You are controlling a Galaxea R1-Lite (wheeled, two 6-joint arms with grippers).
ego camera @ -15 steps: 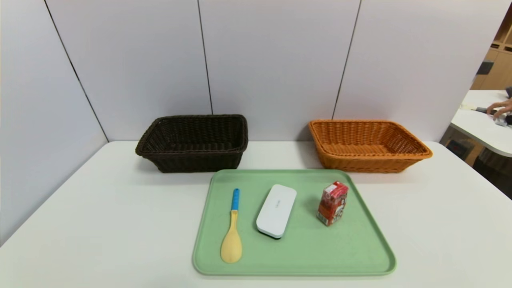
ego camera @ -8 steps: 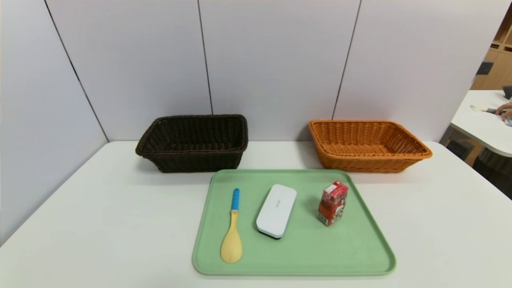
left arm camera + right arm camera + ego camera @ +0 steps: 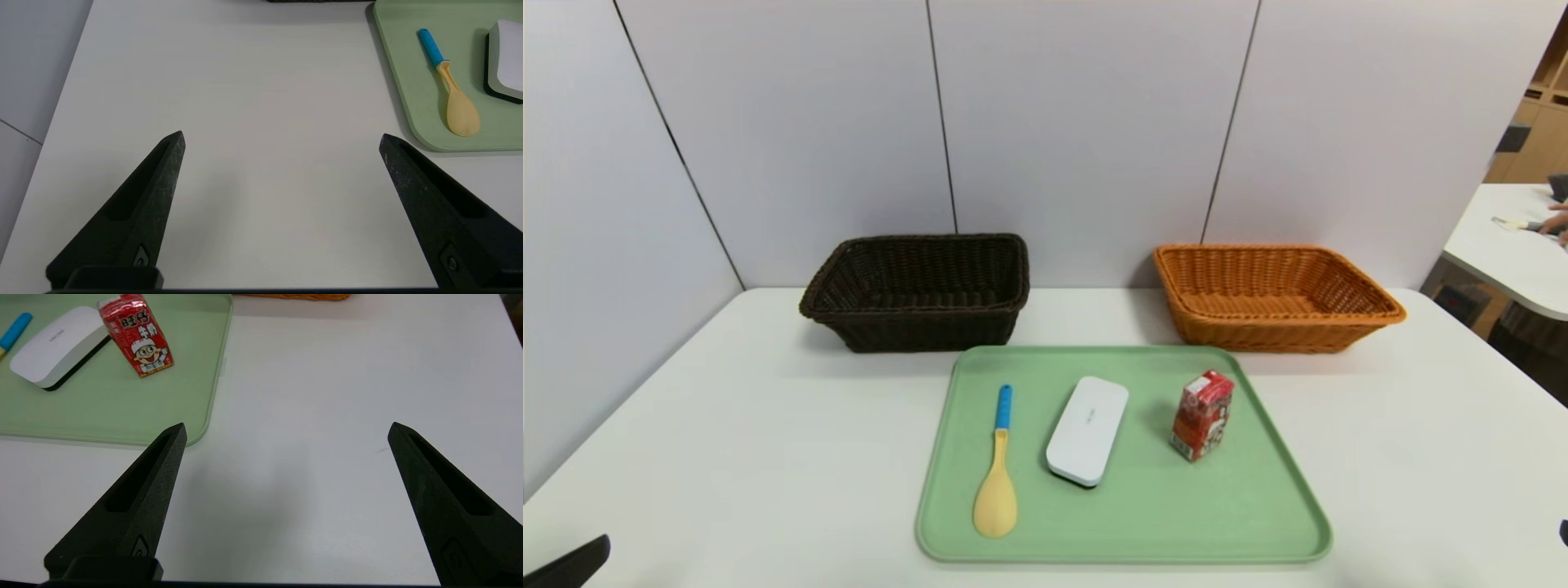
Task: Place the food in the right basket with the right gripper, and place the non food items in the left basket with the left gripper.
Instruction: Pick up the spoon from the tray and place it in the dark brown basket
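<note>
On a green tray (image 3: pixel 1258 523) lie a yellow rice spoon with a blue handle (image 3: pixel 998 469), a white oblong case (image 3: pixel 1087 429) and, upright at the right, a red drink carton (image 3: pixel 1201 414). Behind the tray stand the dark brown left basket (image 3: pixel 917 290) and the orange right basket (image 3: pixel 1270 296), both with nothing in them. My left gripper (image 3: pixel 282 136) hangs open over bare table, left of the tray; the spoon (image 3: pixel 451 87) and case (image 3: pixel 506 57) lie off to its side. My right gripper (image 3: pixel 287 428) is open over bare table beside the tray's near right corner, the carton (image 3: pixel 137 332) farther off.
The white table (image 3: pixel 727 441) is bounded by grey partition walls at the back and left. A second table (image 3: pixel 1511 253) with a person's hand on it stands at the far right. In the head view, a black fingertip (image 3: pixel 568 565) shows at the bottom left corner.
A black tip of my left gripper has come into the head view at the bottom left corner, and a dark sliver at the right edge. The things on the tray have not moved.
</note>
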